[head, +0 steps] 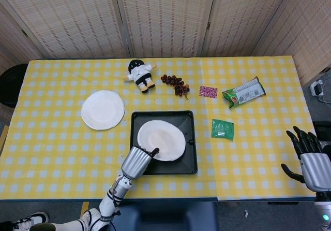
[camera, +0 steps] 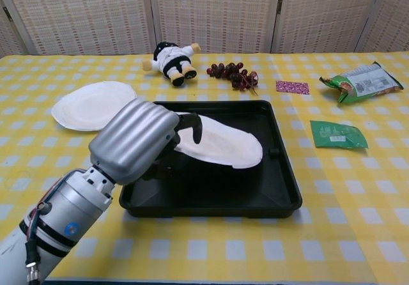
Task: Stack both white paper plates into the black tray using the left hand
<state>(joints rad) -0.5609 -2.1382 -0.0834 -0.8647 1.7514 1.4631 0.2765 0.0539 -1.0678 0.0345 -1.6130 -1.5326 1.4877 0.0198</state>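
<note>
Silver-shelled and ribbed across its back, the left hand sits at the near-left corner of the black tray, its dark fingers pinching the near rim of a white paper plate. That plate lies to the hand's far right, held tilted in the chest view, its gripped edge raised while its far edge dips toward the tray floor; whether it touches the floor cannot be told. From the head view the plate covers most of the tray's middle, a thin matte oval with a shallow pressed rim, against the tray's glossy, hard-walled rectangle. The release seems close: the plate appears to need only lowering flat and letting go. The second white paper plate lies flat on the yellow-checked counter, well to the far left of the tray and on the left arm's side, so the coming reach should run away from the robot and leftward. The right hand hangs off the counter's near-right edge, dark fingers spread and holding nothing, far from both plates. Farther back lie a green sachet, a crinkled snack bag, a bunch of dark grapes and a soft doll.
</note>
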